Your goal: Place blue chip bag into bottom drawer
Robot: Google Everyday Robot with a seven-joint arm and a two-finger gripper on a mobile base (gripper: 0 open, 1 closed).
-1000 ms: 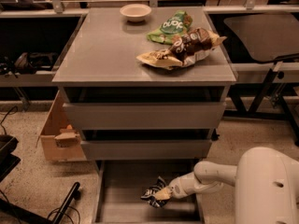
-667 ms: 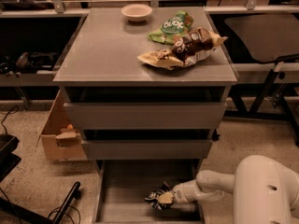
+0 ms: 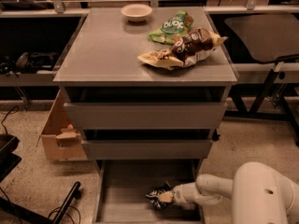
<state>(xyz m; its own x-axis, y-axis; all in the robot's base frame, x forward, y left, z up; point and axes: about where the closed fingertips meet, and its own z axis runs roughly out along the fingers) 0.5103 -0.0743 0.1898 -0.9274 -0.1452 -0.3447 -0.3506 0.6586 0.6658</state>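
pincer point(image 3: 166, 198) reaching low inside bottom drawer point(image 3: 125, 186), opening to release blue chip bag point(image 3: 155, 196) at its right edge | bag hanging at or on the tray floor, contact unclear | handling: looking light, soft, crinkly, slippery foil; pinching a flat crimped seam seeming safest

1. Arm point(image 3: 205, 192): white, smooth, rounded tubular segments.
2. Shell point(image 3: 261, 204): large white domed casing, one small dark dot.
3. Gripper point(image 3: 164, 198): pale tan tip, below the counter point(image 3: 112, 55) front edge, right of centre.
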